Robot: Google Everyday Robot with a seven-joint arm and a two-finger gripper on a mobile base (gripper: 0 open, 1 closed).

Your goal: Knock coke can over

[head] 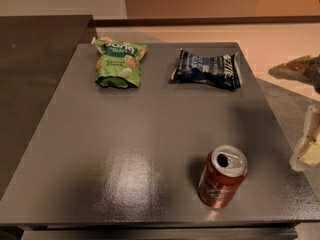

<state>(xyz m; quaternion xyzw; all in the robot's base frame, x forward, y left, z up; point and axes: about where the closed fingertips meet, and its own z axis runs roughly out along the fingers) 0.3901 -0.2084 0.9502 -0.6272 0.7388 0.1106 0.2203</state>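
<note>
The red coke can (221,177) stands upright near the front right of the dark grey table (130,134), its silver top with the opening showing. My gripper (305,108) is at the right edge of the view, beyond the table's right side and a little farther back than the can. Its two pale fingers (307,147) stand wide apart with nothing between them. The gripper is clear of the can, well to its right.
A green snack bag (119,62) lies at the back left of the table and a dark blue snack bag (208,69) at the back right. A dark counter (35,59) adjoins the table on the left. The table's front edge is just in front of the can.
</note>
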